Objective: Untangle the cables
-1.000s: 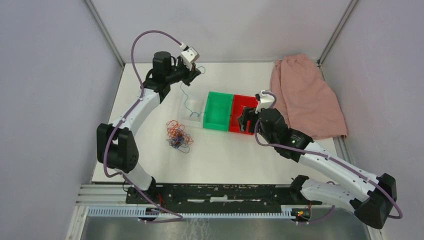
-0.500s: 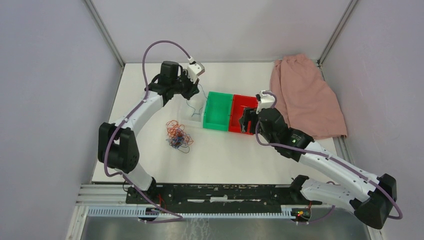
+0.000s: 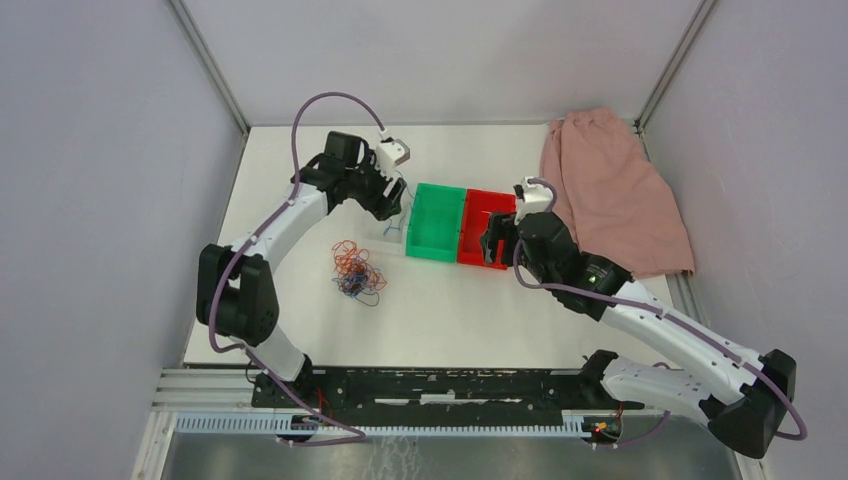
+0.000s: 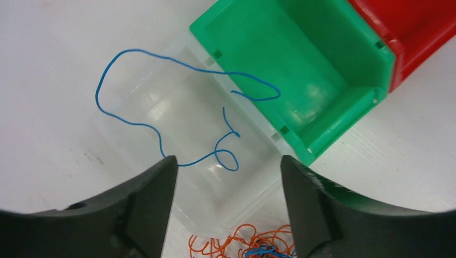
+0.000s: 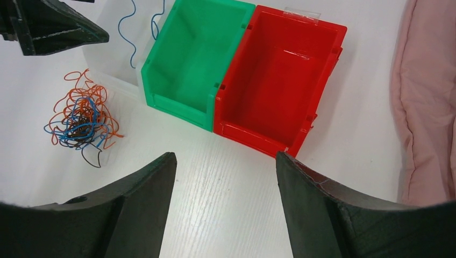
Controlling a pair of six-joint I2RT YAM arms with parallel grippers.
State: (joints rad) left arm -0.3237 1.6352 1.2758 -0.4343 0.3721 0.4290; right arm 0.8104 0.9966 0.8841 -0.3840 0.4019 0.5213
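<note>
A single blue cable (image 4: 134, 124) lies loose in the clear bin (image 4: 204, 199), with one end draped over the rim of the green bin (image 4: 301, 70). My left gripper (image 4: 227, 161) hangs open above that clear bin (image 3: 385, 228) and holds nothing. The other cables (image 3: 355, 272), orange, blue and dark, lie in a tangle on the table left of the bins, and show in the right wrist view as the tangle (image 5: 80, 121). My right gripper (image 5: 225, 156) is open over bare table in front of the red bin (image 5: 279, 70).
Clear, green (image 3: 435, 222) and red (image 3: 483, 225) bins stand side by side in mid-table. A pink cloth (image 3: 610, 195) covers the back right corner. Grey walls close in the table on three sides.
My left gripper came down and toward the front over the clear bin and opened, and the blue cable it held dropped into the bin. The right arm barely moved.
</note>
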